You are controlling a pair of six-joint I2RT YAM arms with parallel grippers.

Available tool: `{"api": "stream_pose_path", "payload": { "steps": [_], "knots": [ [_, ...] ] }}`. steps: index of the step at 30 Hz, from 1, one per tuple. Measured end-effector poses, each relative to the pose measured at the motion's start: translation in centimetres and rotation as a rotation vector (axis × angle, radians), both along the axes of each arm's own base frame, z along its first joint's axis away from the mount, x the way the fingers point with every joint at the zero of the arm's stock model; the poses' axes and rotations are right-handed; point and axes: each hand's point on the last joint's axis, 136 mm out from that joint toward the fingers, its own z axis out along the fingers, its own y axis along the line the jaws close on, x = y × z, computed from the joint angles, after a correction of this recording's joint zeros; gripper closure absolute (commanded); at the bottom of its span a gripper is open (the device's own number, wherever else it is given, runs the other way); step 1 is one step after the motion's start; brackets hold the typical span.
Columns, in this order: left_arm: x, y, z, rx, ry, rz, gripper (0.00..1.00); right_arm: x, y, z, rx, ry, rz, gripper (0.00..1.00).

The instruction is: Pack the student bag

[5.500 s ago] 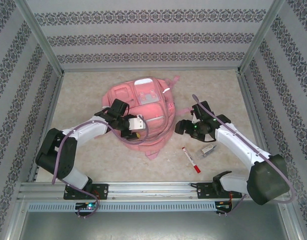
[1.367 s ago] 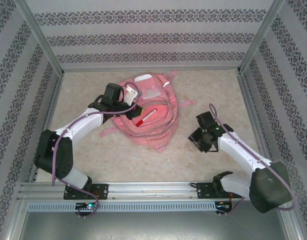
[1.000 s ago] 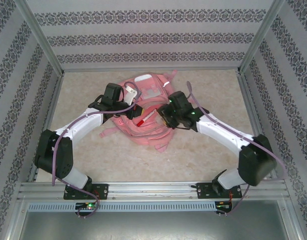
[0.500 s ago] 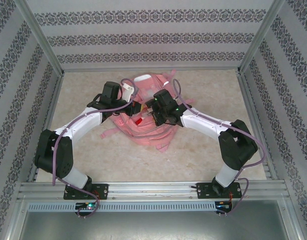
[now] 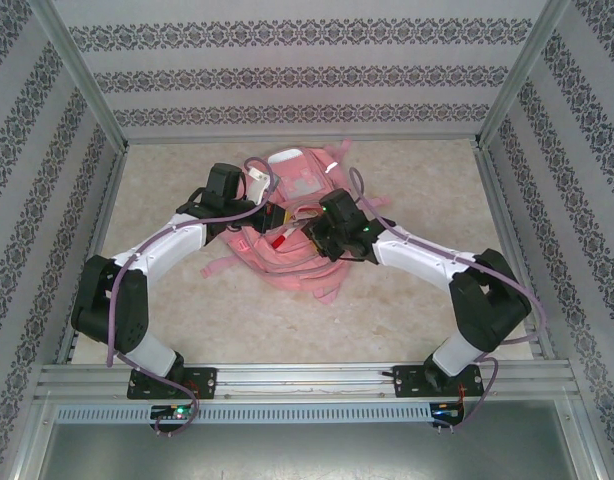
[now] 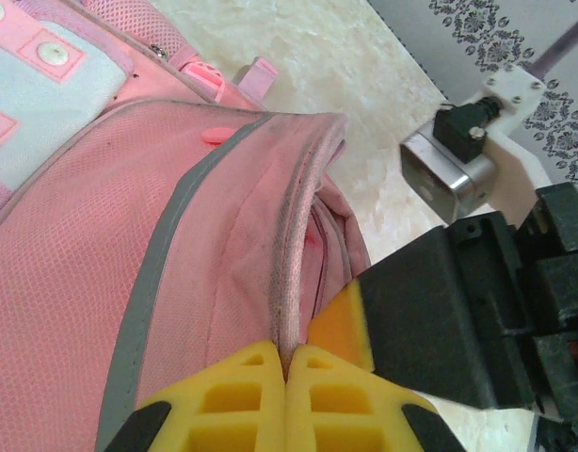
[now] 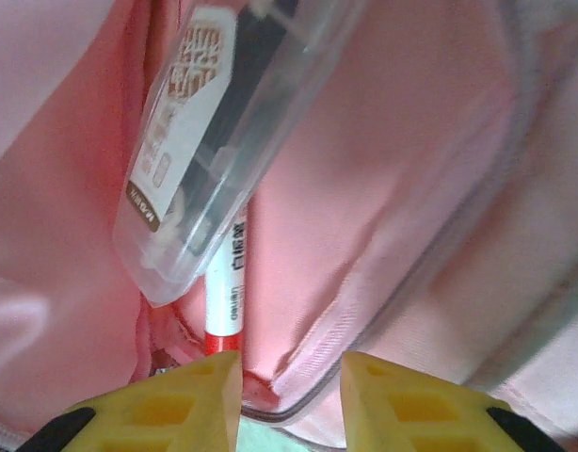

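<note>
- The worktop [image 5: 417, 190], pale and mottled, lies under the student bag and shows around it on every side.
- The student bag [image 5: 292, 268] is pink and crumpled. It lies between the two arms, with loose straps trailing from its near side. Its mouth gapes upward between the two tools. In the left wrist view a grey reflective strip runs along one of its mesh panels.
- The left tool [image 6: 287, 360] sits at the left lip of the bag's mouth and is clamped on it. Its yellow fingertips are pressed together, with the bag's seamed rim pinched between them and standing up out of the grip.
- The right tool [image 7: 291, 372] is at the right side of the bag's mouth, pointing down into the opening.
  - Its yellow fingers stand apart and grip nothing; the bag's pink lining and the curved zip edge show through the gap.
  - In the left wrist view its black body is just beside the rim that the left tool pinches.
- A clear plastic case [image 7: 223, 132] with a printed label lies inside the bag, tilted, beyond the right tool's fingertips and apart from them.
- A pen [image 7: 225, 301] with a white barrel and a red end also lies inside the bag. Its far part is covered by the case, and its red end is close to the tip of one of the right tool's fingers.
</note>
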Motion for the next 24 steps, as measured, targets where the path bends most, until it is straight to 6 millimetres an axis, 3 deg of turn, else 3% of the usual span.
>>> {"api": "stream_pose_path", "payload": {
  "steps": [4, 9, 16, 22, 24],
  "knots": [
    [-0.1, -0.1, -0.1, -0.003, 0.004, -0.005, 1.0, 1.3, 2.2, -0.3, 0.016, -0.016, 0.033, 0.89],
    [0.0, -0.1, 0.0, -0.007, 0.002, -0.008, 1.0, 1.1, 4.4, -1.8, 0.043, 0.007, 0.004, 0.94],
    [0.1, 0.0, 0.1, -0.009, -0.001, -0.001, 1.0, 3.1, 5.7, -3.6, 0.039, -0.021, -0.069, 0.91],
    [0.7, 0.3, 0.5, -0.018, -0.022, 0.018, 1.0, 4.4, 6.0, -3.0, 0.07, -0.059, -0.109, 0.81],
    [0.8, 0.3, 0.6, -0.024, -0.025, 0.021, 0.86, 4.6, 5.9, -3.0, 0.08, -0.058, -0.113, 0.75]
  ]
}}
